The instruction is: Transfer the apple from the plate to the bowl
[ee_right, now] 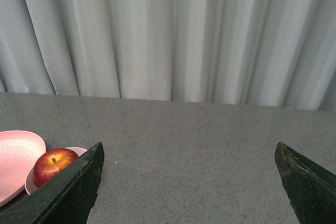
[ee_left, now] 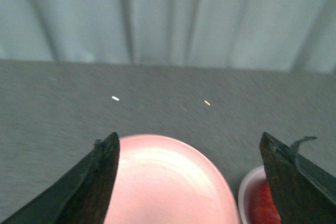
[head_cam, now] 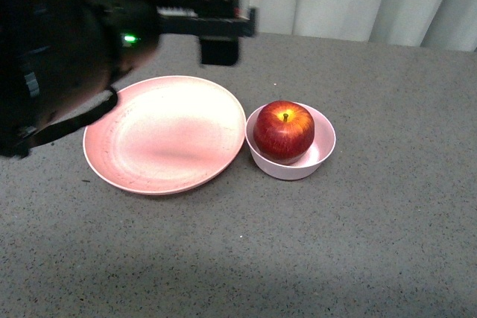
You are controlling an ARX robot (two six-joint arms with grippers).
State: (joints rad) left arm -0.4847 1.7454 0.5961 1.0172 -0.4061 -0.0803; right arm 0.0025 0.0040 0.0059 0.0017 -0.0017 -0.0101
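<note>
Left hand [ee_left: 189,182]: raised, upper left of front frame, above plate [head_cam: 164,135], fingers apart, empty. Apple [head_cam: 284,131]: in bowl [head_cam: 317,161]. Right hand [ee_right: 189,187]: fingers apart, empty.

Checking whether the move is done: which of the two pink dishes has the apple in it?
The small, deep pale-pink bowl holds the apple. The wide, shallow salmon-pink plate beside it has nothing on it.

I see a grey speckled surface [head_cam: 373,221] and a pale pleated curtain [ee_right: 168,30] behind it.
</note>
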